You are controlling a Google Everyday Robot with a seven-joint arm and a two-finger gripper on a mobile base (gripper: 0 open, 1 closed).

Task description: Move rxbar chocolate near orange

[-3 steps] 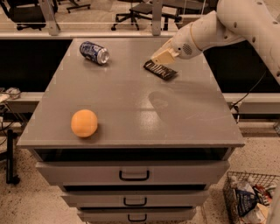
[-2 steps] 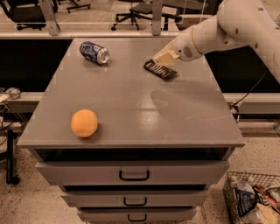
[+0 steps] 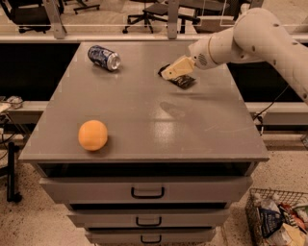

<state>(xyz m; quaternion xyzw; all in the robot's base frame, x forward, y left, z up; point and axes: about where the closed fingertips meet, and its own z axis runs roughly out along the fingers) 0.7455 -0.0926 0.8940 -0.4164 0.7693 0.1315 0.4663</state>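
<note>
Gripper (image 3: pixel 166 73) has dipped a little lower and further left than a second ago. Rxbar chocolate (image 3: pixel 186 82), orange (image 3: pixel 92 135) and can (image 3: pixel 104 57) are all unmoved.

Left to right:
- Orange sits on the grey table (image 3: pixel 144 125) at front-left, near the front edge, on its own.
- Blue-and-silver can lies on its side at back-left, open end facing right and toward the front. It is well apart from the orange.
- Rxbar chocolate lies flat at back, right of centre, dark wrapper angled diagonally. It is well apart from the orange, diagonally across the tabletop, and further from it than the can is.
- Gripper is a cream wedge tip right over the left part of the bar. A dark sliver of wrapper shows on its left, and the rest of the bar sticks out to its lower right. The claw is wide open and not holding the bar; cannot tell whether it touches the wrapper.
- White arm (image 3: pixel 260 33) comes in from the upper right and slopes down to the gripper.

Below the tabletop are stacked drawers (image 3: pixel 147 191) with dark handles. A wire basket (image 3: pixel 254 214) of packaged items is on the floor at lower right. Office chairs (image 3: pixel 149 12) stand behind the table.
</note>
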